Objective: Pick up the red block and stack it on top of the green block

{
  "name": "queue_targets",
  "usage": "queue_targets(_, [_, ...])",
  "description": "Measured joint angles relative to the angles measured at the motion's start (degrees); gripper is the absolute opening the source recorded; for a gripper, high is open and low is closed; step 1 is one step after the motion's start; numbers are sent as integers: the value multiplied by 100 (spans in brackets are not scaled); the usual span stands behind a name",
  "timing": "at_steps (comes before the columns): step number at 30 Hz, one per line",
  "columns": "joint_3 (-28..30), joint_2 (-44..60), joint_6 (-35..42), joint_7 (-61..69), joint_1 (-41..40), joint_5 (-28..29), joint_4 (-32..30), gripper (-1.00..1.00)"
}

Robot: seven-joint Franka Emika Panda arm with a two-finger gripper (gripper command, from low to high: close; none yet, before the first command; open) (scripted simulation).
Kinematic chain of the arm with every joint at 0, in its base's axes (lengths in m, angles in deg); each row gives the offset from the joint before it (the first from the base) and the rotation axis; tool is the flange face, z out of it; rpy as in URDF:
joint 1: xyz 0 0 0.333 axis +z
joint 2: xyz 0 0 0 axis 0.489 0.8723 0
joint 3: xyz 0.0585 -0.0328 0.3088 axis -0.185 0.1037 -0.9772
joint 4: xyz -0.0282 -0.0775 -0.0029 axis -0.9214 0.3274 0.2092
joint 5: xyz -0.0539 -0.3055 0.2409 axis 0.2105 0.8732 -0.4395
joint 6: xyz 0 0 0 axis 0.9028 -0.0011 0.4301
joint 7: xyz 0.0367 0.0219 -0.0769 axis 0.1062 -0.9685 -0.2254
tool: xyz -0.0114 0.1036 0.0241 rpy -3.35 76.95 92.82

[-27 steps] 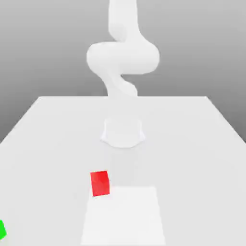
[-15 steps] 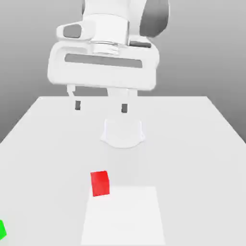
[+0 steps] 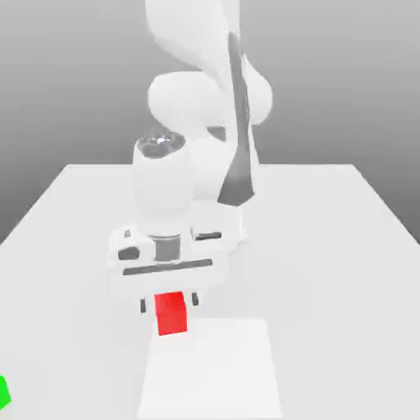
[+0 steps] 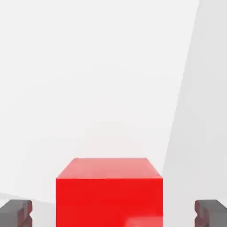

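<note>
The arm is now swinging down over the table (image 3: 344, 246), bringing the wide-spread jaws of the gripper (image 3: 168, 304) astride the red block (image 3: 171, 312), which is sitting centred between them; the green block (image 3: 3, 393) is lying well apart.

No text, label, brand, number or sign can be read on anything here.

The exterior camera stood off the table's (image 3: 344, 246) near edge, raised and looking across the surface toward the arm's base at the far side. The hand camera looked straight down from close above. Both views shared the red block (image 3: 171, 312) (image 4: 109, 190) and the surface around it.
</note>
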Motion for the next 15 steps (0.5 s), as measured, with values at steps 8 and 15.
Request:
queue_targets(8, [-81,62,-50,-1,-82,2,6,-100])
queue_targets(15, [273,-925,807,-507,74,683,-106,-100])
